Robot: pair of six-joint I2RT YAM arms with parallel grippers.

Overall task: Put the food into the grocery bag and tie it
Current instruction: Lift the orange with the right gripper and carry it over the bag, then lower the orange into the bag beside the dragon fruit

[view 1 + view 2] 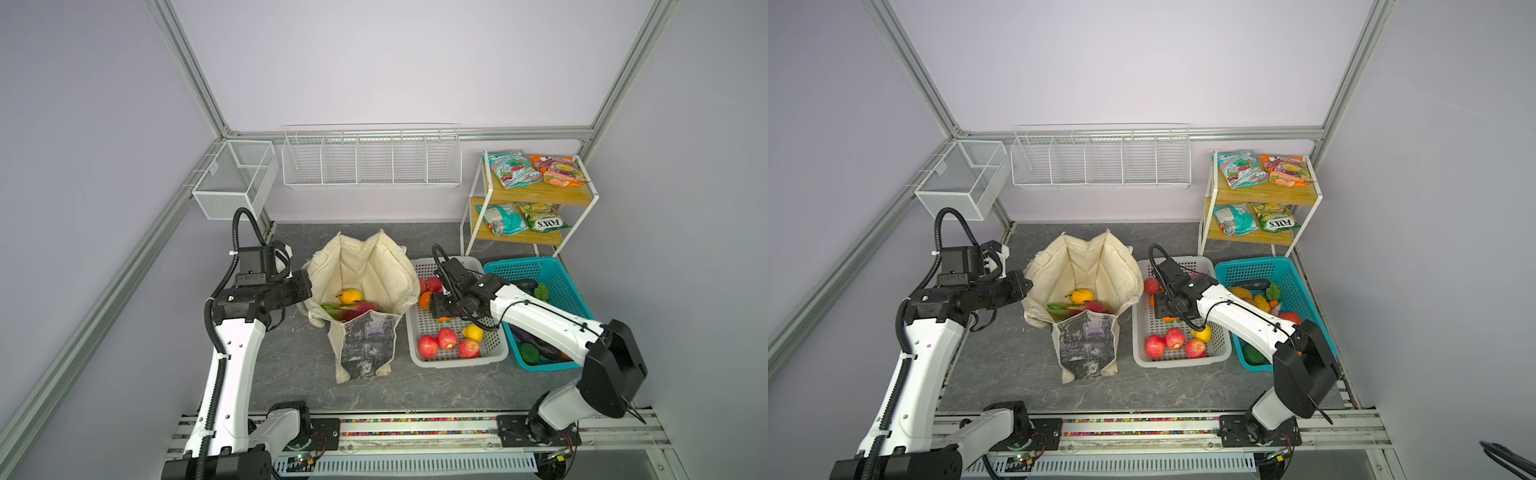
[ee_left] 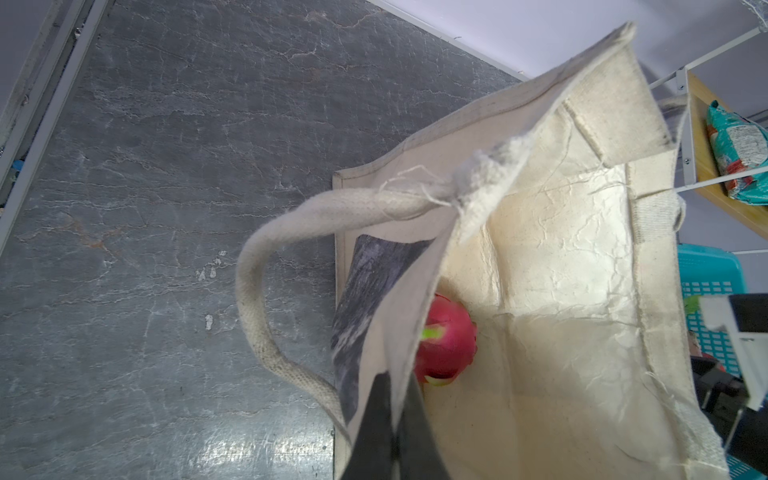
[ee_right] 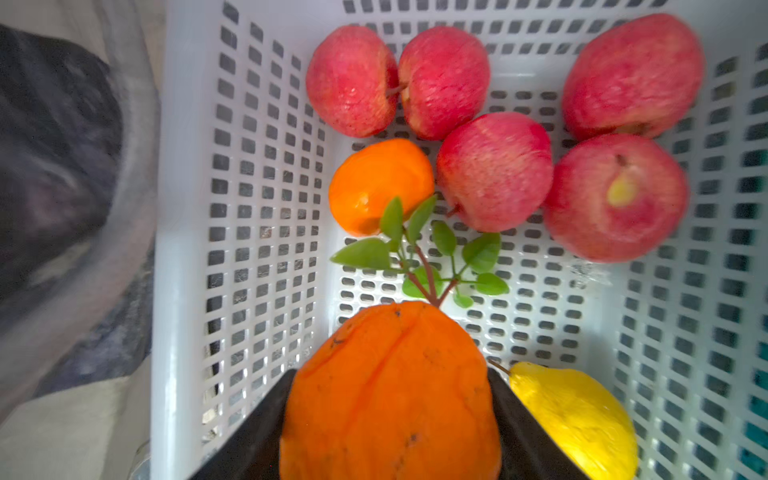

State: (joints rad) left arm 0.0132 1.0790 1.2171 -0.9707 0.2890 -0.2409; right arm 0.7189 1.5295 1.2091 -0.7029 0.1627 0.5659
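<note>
The cream grocery bag stands open in the middle of the table. A pink dragon fruit and a yellow-orange piece lie inside it. My left gripper is shut on the bag's left rim and holds the mouth apart. My right gripper is down in the white basket. Its fingers press both sides of an orange fruit with a leafy green stem.
Several red apples, a small orange and a lemon share the white basket. A teal basket of vegetables stands to its right. Behind it is a shelf with snack packets. Wire baskets hang on the back wall.
</note>
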